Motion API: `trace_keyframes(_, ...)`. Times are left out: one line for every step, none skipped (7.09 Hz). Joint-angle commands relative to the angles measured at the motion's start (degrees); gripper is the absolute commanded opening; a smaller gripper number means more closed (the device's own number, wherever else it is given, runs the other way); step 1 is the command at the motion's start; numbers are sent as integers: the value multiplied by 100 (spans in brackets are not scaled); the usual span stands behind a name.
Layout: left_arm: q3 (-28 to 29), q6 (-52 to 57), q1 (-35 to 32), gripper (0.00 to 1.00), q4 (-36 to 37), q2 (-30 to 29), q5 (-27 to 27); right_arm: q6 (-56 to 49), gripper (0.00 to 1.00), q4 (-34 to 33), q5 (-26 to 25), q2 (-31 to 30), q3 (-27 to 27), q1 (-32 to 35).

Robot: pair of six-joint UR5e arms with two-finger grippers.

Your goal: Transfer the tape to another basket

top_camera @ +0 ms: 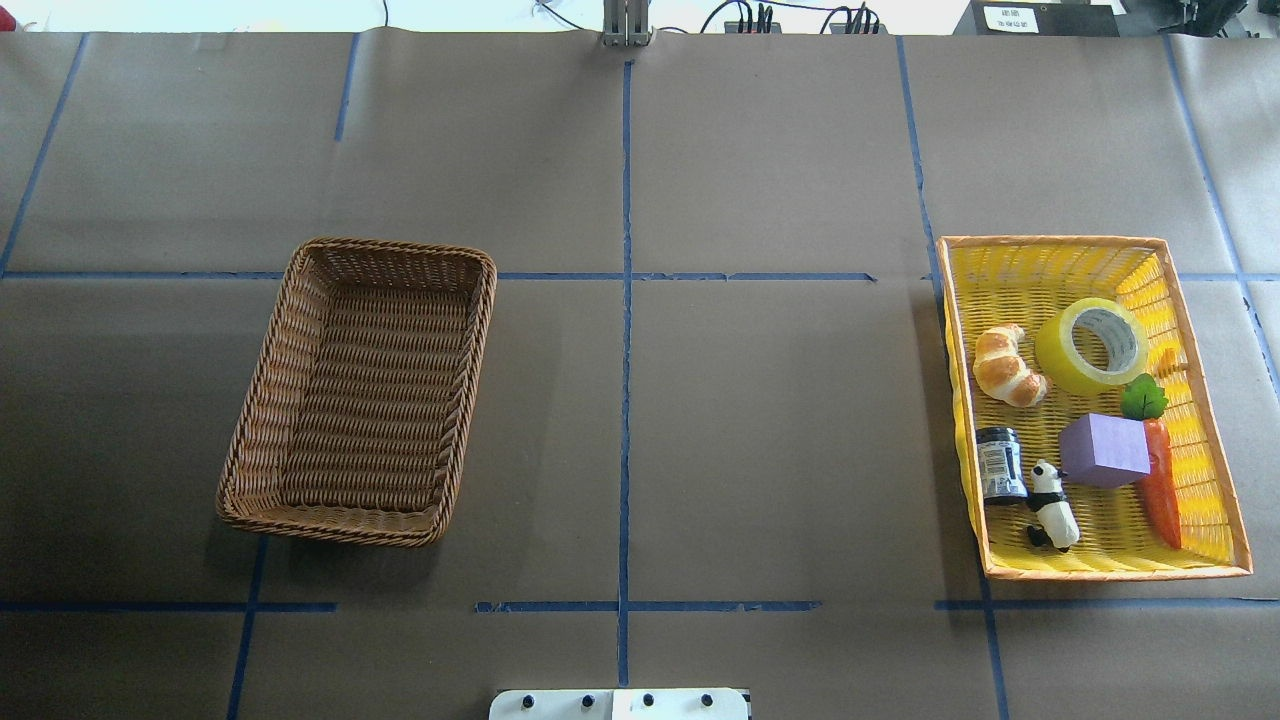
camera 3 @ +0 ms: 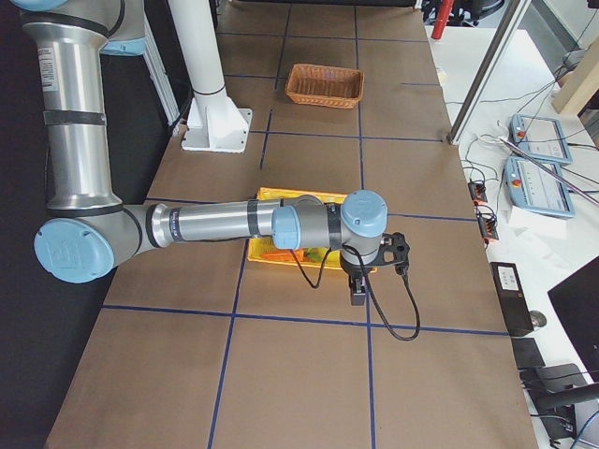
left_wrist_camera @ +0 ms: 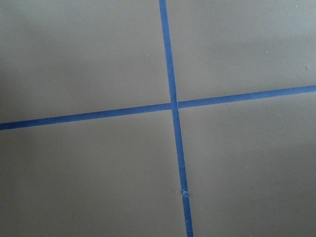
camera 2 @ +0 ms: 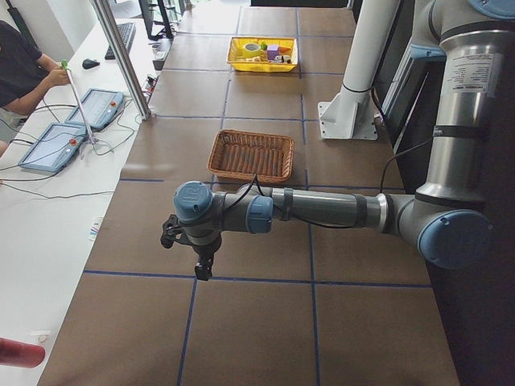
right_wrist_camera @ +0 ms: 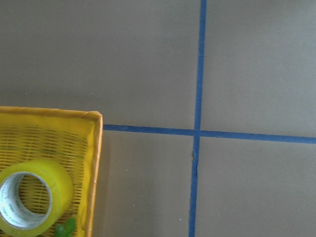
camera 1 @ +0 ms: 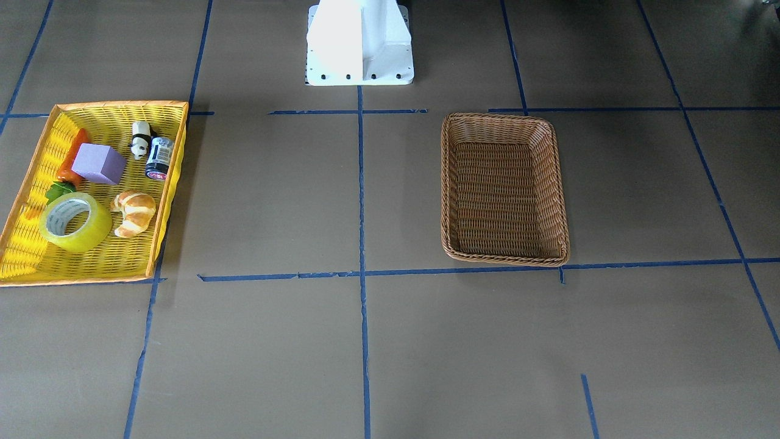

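The yellow tape roll [top_camera: 1092,345] lies flat in the yellow plastic basket [top_camera: 1110,573] on the robot's right, and also shows in the front view [camera 1: 76,222] and the right wrist view [right_wrist_camera: 29,202]. The brown wicker basket [top_camera: 265,400] stands empty on the robot's left [camera 1: 450,183]. My left gripper [camera 2: 201,269] hangs over bare table beyond the wicker basket, and I cannot tell whether it is open. My right gripper [camera 3: 357,295] hangs just outside the yellow basket's far corner, and I cannot tell its state either.
The yellow basket also holds a croissant [top_camera: 1005,365], a purple block [top_camera: 1103,450], a carrot [top_camera: 1163,485], a panda figure [top_camera: 1052,515] and a dark jar [top_camera: 1000,465]. The white robot pedestal [camera 1: 359,42] stands midway along the table's edge. An operator [camera 2: 24,68] sits at the side desk.
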Motion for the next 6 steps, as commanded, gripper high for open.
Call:
trace_keyframes(-140, -6, 11, 100, 1, 4, -12, 1366, 100, 416, -2, 44, 204, -628)
trace_keyframes(-167, 2, 12, 100, 1, 4, -12, 2429, 100, 1359, -2, -8, 187, -1022)
trace_keyframes(-167, -6, 20, 100, 1, 4, -12, 3180, 100, 2004, -89, -34, 152, -1505)
trace_keyframes(-167, 2, 20, 100, 1, 4, -12, 3448, 100, 2210, -246, -43, 126, -1805)
trace_keyframes(-158, 2, 20, 100, 1, 13, -12, 3529, 100, 2212, -544, -43, 99, -2130)
trace_keyframes(-158, 2, 20, 100, 1, 13, -21, 3539, 100, 2212, -808, -43, 38, -2403)
